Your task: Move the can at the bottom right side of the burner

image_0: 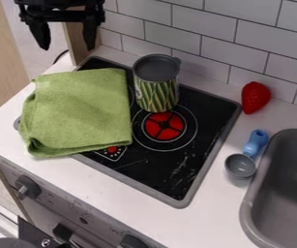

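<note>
My gripper hangs at the upper left, open, its two fingers wide apart with nothing between them. It is up and to the left of the can, which has a green and yellow pattern and a dark grey top. The can stands upright on the back part of the black stove top, just behind the red burner. Part of the burner's outer ring is hidden behind the can.
A green cloth covers the stove's left side, close to the can. Right of the stove are a red strawberry, a grey cup with blue handle and the grey sink. A tiled wall runs behind.
</note>
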`<state>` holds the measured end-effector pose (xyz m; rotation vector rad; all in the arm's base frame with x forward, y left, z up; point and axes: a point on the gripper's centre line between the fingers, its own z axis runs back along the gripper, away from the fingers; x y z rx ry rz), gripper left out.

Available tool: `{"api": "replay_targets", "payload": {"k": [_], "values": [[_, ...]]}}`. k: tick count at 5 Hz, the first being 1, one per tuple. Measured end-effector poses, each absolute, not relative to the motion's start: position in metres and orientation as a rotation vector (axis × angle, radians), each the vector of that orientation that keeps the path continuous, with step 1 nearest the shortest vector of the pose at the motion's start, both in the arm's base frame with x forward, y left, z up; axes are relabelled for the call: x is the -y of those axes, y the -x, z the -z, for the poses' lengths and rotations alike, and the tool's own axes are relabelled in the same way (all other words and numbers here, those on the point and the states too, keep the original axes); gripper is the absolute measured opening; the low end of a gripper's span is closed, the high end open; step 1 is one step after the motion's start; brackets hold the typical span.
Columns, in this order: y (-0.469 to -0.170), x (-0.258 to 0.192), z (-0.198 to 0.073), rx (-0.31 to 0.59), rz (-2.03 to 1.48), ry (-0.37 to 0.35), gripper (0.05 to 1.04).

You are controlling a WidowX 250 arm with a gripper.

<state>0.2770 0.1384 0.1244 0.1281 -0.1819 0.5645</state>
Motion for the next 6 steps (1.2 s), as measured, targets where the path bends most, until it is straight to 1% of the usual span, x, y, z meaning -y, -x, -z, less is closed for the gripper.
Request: {"api": "replay_targets", "payload": {"k": [1, 2, 3, 4, 5, 6], "values": [[-0.276, -0.136, -0.115, 0.156, -0.562, -0.115, 1.001], [-0.292, -0.127, -0.114, 0.248, -0.465, -0.053, 1.001], [-0.301, -0.117, -0.108, 0.34, -0.417, -0.039, 1.0], [-0.308, -0.102, -0.118, 0.38, -0.387, -0.033, 1.001], [-0.324, -0.091, -0.125, 0.386, -0.402, -0.057, 1.001], [-0.342, -0.088, -0.125, 0.396, -0.463, -0.065, 1.0]]}}
